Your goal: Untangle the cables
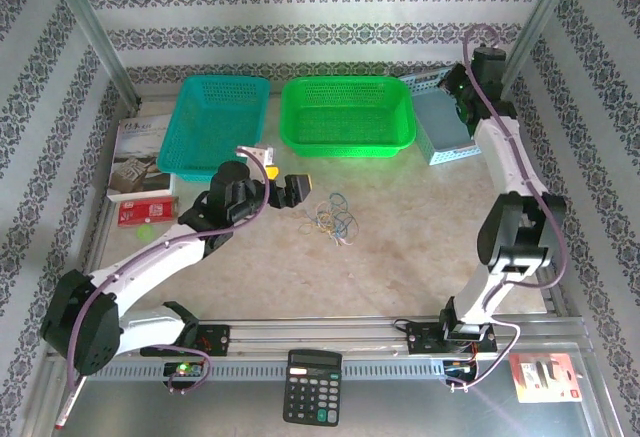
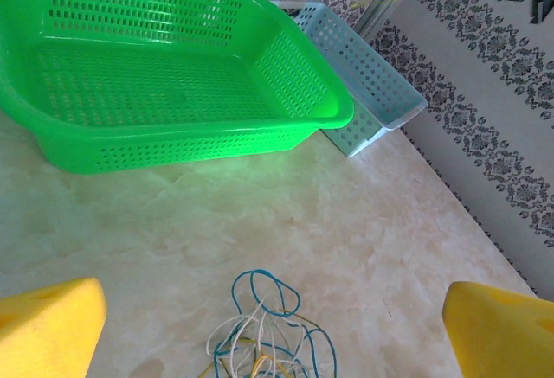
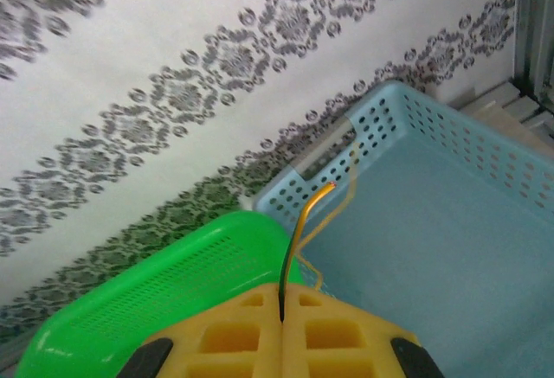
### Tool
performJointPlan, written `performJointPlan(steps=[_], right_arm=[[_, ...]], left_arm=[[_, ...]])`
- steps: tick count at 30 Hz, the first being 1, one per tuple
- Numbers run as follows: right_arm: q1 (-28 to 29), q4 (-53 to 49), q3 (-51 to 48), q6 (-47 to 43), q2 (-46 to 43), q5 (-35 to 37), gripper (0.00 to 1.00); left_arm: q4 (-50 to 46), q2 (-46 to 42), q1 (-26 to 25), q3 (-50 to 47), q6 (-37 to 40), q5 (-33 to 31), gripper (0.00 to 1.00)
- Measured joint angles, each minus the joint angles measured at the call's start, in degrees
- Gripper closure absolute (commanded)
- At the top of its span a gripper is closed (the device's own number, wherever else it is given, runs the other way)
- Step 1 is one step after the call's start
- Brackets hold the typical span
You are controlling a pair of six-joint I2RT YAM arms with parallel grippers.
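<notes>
Marble tabletop (image 1: 400, 227); left hand (image 1: 287, 177) wide open above cables (image 1: 335, 222); right hand (image 3: 283, 309) tight on yellow cable (image 3: 299, 240)

We see the cables (image 1: 335, 224) in blue, yellow and whitish strands against a marbled beige table (image 1: 420, 227). The green basket (image 1: 345, 145), the teal basket (image 1: 205, 165) and the pale blue basket (image 1: 448, 152) share a perforated grid. Grey damask bands stripe the white wallpaper (image 1: 300, 17); the calculator (image 1: 312, 387) is black.
</notes>
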Motion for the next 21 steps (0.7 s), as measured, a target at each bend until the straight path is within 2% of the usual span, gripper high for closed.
performJointPlan(steps=[12, 21], right_arm=[[-0.48, -0.96, 6.21, -0.55, 15.28, 5.88, 1.00], [-2.38, -10.16, 12.66, 3.72, 24.15, 6.40, 1.00]], left_arm=[[0.07, 1.29, 0.00, 1.27, 0.02, 0.22, 0.00], [0.11, 1.31, 0.00, 1.29, 0.04, 0.20, 0.00]])
